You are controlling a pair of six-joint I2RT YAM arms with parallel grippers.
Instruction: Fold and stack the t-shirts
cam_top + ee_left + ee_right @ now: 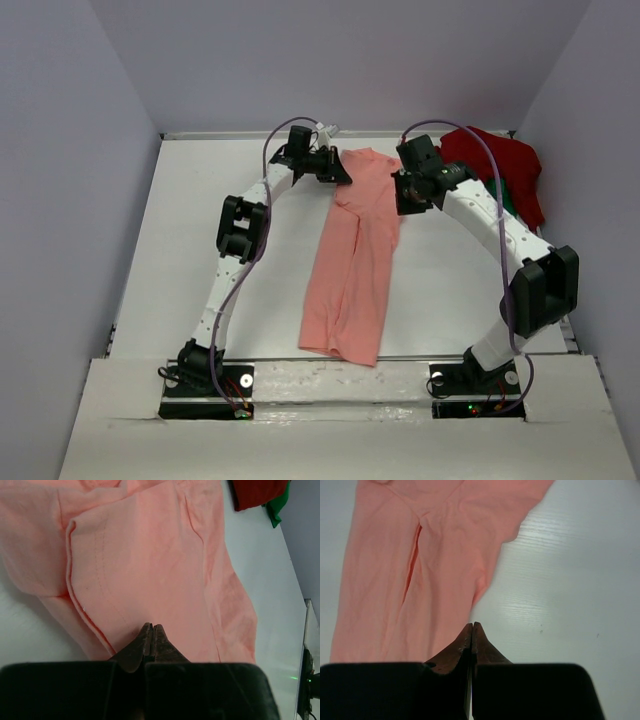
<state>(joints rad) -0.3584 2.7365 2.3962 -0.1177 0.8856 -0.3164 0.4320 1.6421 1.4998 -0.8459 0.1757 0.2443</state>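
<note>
The salmon-pink t-shirt (352,260) lies folded lengthwise into a long strip down the middle of the table. It fills the left wrist view (160,565) and the left part of the right wrist view (415,565). My left gripper (340,172) (151,626) is shut and empty over the shirt's far left end. My right gripper (403,200) (472,624) is shut and empty at the shirt's right edge, near the sleeve. The dark red t-shirt (495,165) (257,492) lies crumpled at the back right, with the green t-shirt (510,203) (280,505) showing from under it.
The white table (200,230) is walled by grey panels at the left, back and right. Its raised front edge (330,368) runs just beyond both arm bases. Bare tabletop (570,580) lies to the right of the pink shirt.
</note>
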